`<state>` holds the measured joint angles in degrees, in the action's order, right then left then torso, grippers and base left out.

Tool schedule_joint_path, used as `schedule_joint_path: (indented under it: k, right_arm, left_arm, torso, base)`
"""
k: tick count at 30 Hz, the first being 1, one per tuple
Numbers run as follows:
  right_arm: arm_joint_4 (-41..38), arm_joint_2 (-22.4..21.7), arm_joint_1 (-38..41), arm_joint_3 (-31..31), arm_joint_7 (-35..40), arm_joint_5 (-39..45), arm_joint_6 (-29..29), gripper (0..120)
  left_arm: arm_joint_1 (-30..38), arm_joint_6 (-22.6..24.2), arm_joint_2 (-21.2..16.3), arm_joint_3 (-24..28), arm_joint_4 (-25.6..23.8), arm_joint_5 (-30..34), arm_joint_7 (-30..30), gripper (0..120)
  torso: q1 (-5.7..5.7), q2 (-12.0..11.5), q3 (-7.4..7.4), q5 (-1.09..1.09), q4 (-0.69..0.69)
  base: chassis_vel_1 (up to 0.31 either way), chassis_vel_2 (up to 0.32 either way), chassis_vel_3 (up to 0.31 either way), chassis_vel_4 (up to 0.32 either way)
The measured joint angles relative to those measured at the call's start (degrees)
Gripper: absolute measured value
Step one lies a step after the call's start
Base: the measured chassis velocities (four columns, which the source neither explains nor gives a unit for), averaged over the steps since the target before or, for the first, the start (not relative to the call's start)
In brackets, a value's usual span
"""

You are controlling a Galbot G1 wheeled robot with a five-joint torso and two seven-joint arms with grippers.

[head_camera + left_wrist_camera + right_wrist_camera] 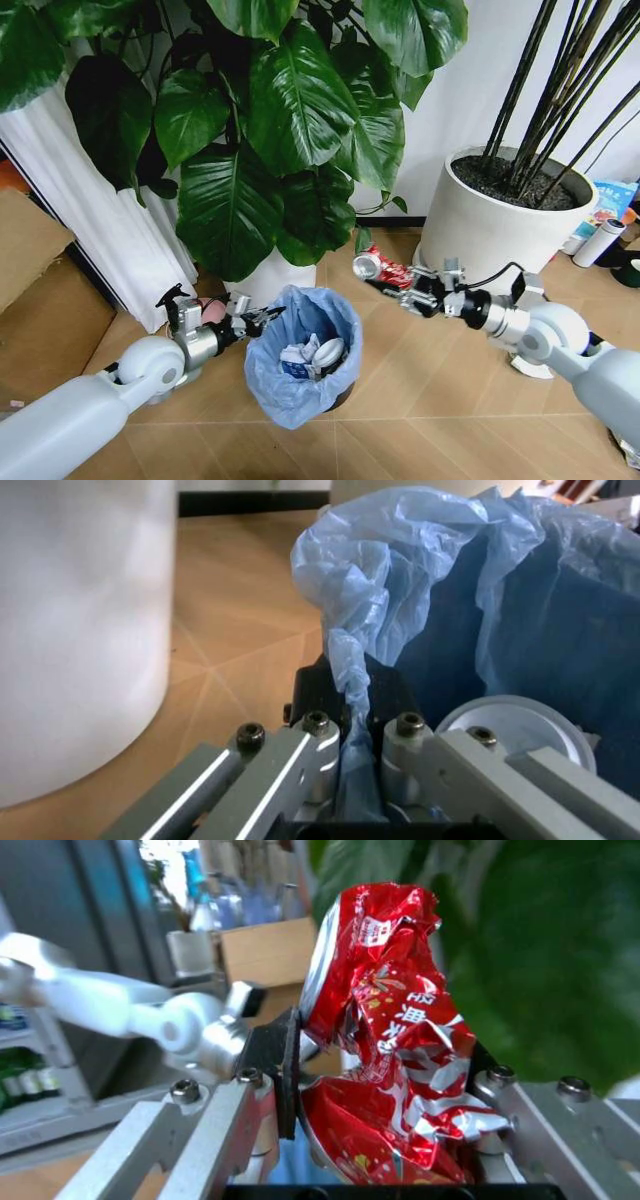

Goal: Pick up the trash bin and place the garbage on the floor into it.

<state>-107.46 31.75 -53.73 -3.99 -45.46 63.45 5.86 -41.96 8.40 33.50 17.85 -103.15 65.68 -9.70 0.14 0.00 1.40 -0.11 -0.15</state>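
My right gripper [405, 283] is closed on the crushed red can [379, 268], a little right of the frame centre in the head view, above and to the right of the trash bin [303, 356]. The can is thin, dented metal; I judge it light but slippery, so holding across its flattened body, as now, seems safest. My left gripper [262, 318] is pinched shut on a twisted fold of the light-blue bag [352, 676] at the bin's left rim. This plastic is soft and could tear or slide off the bin. Paper wads and a white lid [329, 352] lie inside the bin, which stands at lower centre on the floor [440, 400].
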Motion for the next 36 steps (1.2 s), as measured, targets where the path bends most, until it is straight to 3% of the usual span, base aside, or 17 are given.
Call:
schedule_joint_path:
  k: [8, 22, 29, 36]
  right_arm:
    - [2.9, 5.0, 3.7, 6.4, -3.0, -1.7, -0.5, 33]
    - [8.7, 10.5, 11.0, 13.9, -3.3, -3.9, -1.0, 35]
    - [9.9, 11.1, 13.0, 15.5, -3.3, -4.7, -1.8, 67]
    - [9.6, 10.5, 13.0, 15.4, -3.3, -4.8, -2.0, 88]
  left_arm:
    - [3.4, 0.2, 0.9, 3.9, -1.4, 0.1, 0.2, 0]
    - [4.9, 0.2, 1.7, 5.2, -1.5, 0.6, 0.5, 0]
    - [4.9, 0.2, 1.6, 5.0, -1.5, 0.8, 0.5, 0]
    - [4.9, 0.2, 1.6, 4.8, -1.2, 0.8, 0.4, 0]
  torso:
    - [0.0, 0.0, 0.0, 0.0, 0.0]
    - [0.0, 0.0, 0.0, -0.01, 0.01]
    - [0.0, 0.0, 0.0, 0.0, 0.01]
    - [0.0, 0.0, 0.0, 0.0, 0.0]
  base:
    - [0.0, 0.0, 0.0, 0.0]
    - [0.0, 0.0, 0.0, 0.0]
    - [0.0, 0.0, 0.0, 0.0]
    - [0.0, 0.0, 0.0, 0.0]
